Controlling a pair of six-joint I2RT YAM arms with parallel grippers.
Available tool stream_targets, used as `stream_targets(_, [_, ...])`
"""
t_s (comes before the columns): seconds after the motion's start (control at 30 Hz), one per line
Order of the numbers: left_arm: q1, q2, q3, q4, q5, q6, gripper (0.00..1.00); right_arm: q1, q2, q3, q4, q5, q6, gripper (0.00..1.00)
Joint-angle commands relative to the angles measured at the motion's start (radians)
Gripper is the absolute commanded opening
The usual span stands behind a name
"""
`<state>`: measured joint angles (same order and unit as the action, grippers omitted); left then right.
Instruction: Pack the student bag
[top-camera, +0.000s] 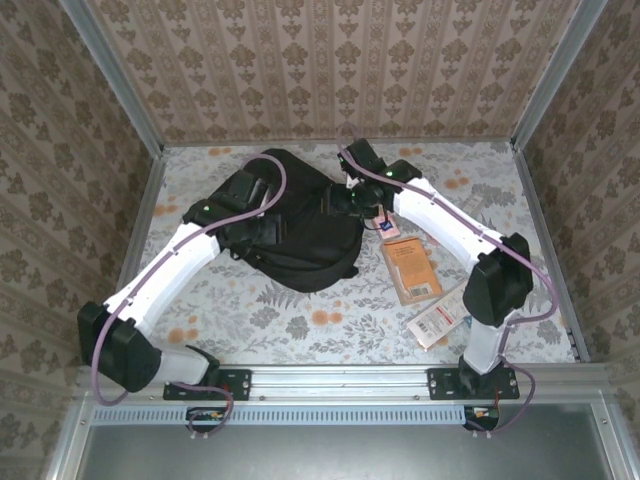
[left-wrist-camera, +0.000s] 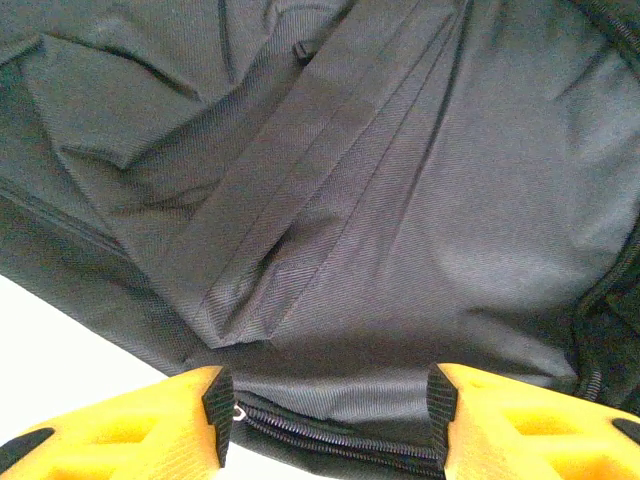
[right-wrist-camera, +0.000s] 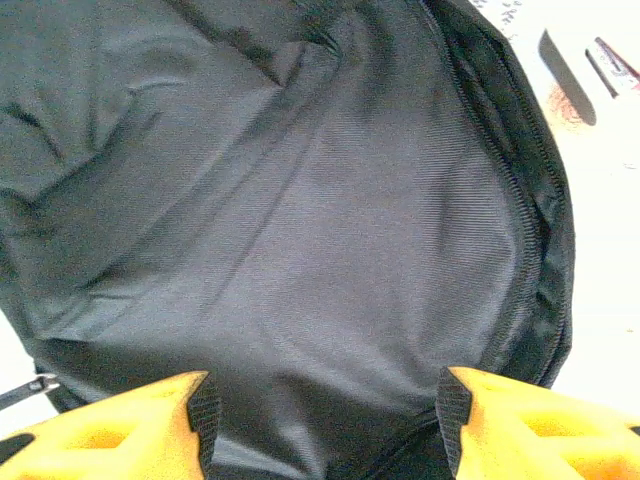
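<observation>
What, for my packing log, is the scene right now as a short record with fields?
bag: black backpack lying mid-table
left gripper: open, just over the backpack fabric, holding nothing
right gripper: open, just over the backpack fabric, holding nothing
outside the bag: orange book right of the backpack; packet nearer the right arm's base
bag open or zipped: cannot tell

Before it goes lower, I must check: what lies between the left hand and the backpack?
Nothing. In the left wrist view the open left hand faces the backpack directly, and no other thing comes between them.
</observation>
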<state>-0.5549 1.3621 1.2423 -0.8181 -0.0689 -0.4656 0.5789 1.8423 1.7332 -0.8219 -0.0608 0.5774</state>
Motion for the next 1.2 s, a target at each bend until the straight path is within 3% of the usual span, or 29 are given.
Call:
stream_targets(0.0, [0.000,0.022,0.048,0.010,-0.012,0.030,0.56,0.002,0.056,0.072,-0.089,0.078,-0.070,0.62])
stream_targets(0.17, [0.021,0.029,0.011,0.040,-0.021,0.014,0.56,0.008,0.185,0.203,-0.169,0.141,-0.125,0.62])
stream_targets(0.33, [0.087,0.007,-0.068,0.081,0.040,-0.015,0.55,0.026,0.289,0.301,-0.220,0.187,-0.157,0.62])
stream_targets(0.47, [0.138,-0.022,-0.117,0.100,0.056,-0.020,0.54,0.035,0.363,0.377,-0.281,0.300,-0.179,0.62])
stream_targets(0.9, [0.156,-0.017,-0.146,0.109,0.078,-0.018,0.53,0.041,0.449,0.448,-0.379,0.488,-0.235,0.63])
stream_targets(1.17, [0.156,0.003,-0.152,0.112,0.095,-0.024,0.52,0.035,0.505,0.452,-0.385,0.364,-0.249,0.64])
